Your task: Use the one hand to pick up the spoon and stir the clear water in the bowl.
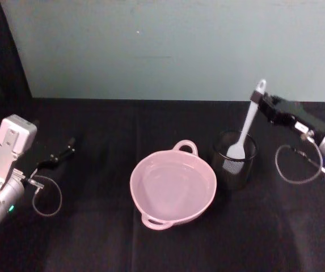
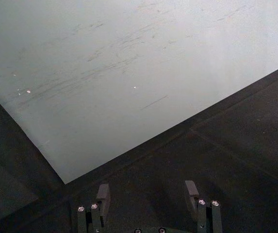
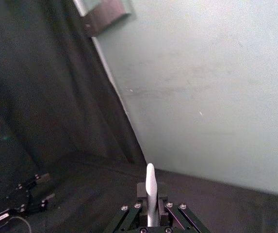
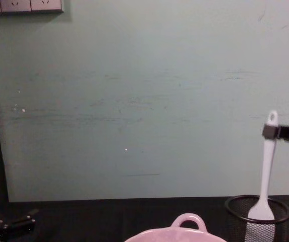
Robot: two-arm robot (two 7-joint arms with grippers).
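Note:
The white spoon (image 1: 246, 126) stands nearly upright with its flat blade down in the black wire-mesh cup (image 1: 234, 160), also seen from the side as spoon (image 4: 266, 174) in cup (image 4: 257, 218). My right gripper (image 1: 262, 103) is shut on the spoon's handle just below its holed end; the handle tip (image 3: 150, 187) pokes up between the fingers (image 3: 141, 190). The pale pink bowl (image 1: 172, 185) with clear water sits to the left of the cup. My left gripper (image 2: 148, 199) is open, low at the far left (image 1: 63, 153), holding nothing.
A pale green wall (image 1: 173, 45) closes off the back of the black-clothed table (image 1: 94, 238). Loose cables loop beside both wrists, one by the right (image 1: 298, 164). Wall sockets (image 4: 23, 5) sit high on the left.

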